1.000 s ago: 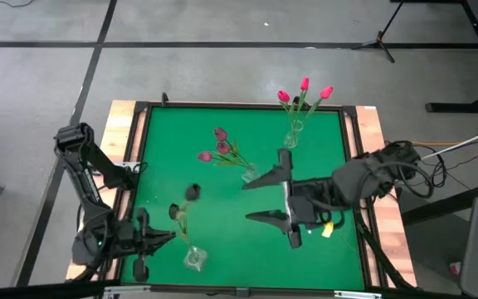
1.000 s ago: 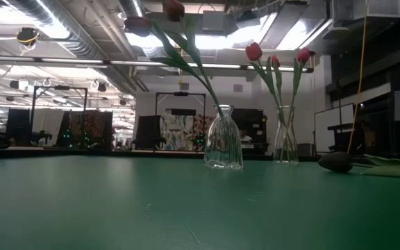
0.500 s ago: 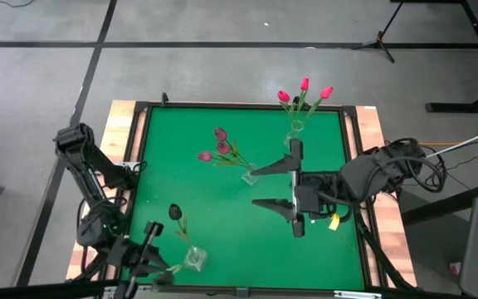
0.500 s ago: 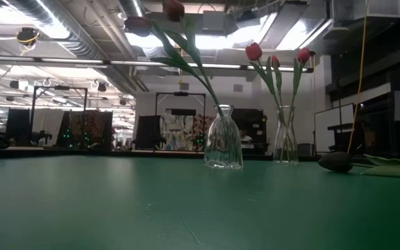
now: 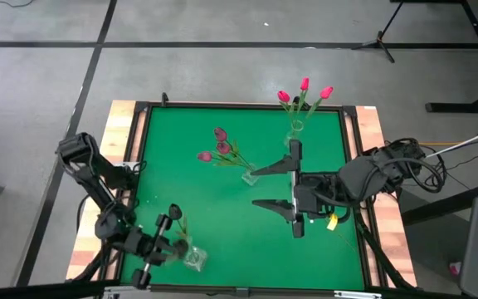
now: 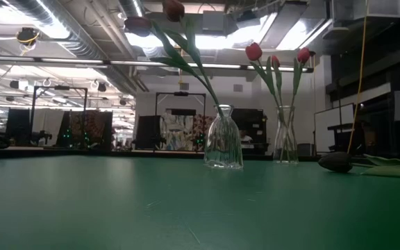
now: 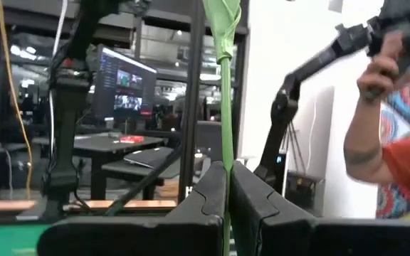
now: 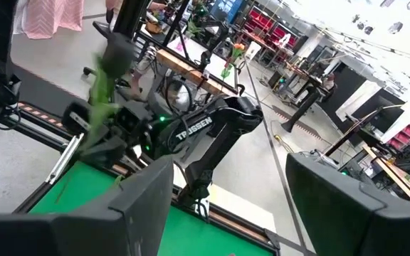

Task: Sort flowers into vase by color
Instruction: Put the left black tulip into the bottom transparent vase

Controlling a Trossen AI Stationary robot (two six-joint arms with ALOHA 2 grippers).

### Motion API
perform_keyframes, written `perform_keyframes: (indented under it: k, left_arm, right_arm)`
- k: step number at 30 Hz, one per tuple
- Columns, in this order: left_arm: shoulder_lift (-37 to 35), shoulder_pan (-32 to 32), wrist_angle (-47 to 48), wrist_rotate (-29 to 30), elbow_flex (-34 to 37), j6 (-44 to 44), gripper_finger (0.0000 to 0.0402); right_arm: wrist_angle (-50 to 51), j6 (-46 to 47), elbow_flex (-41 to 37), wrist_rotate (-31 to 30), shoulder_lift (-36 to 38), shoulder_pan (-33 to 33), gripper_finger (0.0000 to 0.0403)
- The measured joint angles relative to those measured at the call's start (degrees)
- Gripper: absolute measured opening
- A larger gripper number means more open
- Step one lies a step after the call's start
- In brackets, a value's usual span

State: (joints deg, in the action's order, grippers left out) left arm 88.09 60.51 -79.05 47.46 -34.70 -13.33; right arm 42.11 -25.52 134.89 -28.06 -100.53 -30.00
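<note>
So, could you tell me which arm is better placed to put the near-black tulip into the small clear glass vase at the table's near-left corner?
The left arm. Its gripper is shut on the near-black tulip's green stem, right beside the small clear glass vase. The right gripper hangs open and empty over mid-table, farther away.

Green table mat (image 5: 222, 208), person's arm (image 7: 390, 153) in orange sleeve, monitor (image 7: 125, 78)

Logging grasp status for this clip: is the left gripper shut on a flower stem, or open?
Shut on it. In the left wrist view, the left gripper has its fingers pressed together around the green stem, which rises straight up from between them.
</note>
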Motion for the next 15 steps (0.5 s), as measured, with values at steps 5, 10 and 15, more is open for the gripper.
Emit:
perform_keyframes:
  k: [5,10,15]
  left_arm:
    - [1.67,-0.18,-4.71,1.8,3.18,2.23,0.0]
    - [2.8,-0.74,-5.51,1.36,3.91,2.7,0.0]
    - [5.75,-1.98,-8.19,0.53,3.91,3.79,0.0]
  right_arm:
    - [0.02,0.42,0.0,0.1,0.0,0.0,0.0271]
    - [0.2,1.19,0.0,0.14,0.0,0.0,0.0271]
    - [0.56,1.62,0.0,0.14,0.0,0.0,0.0271]
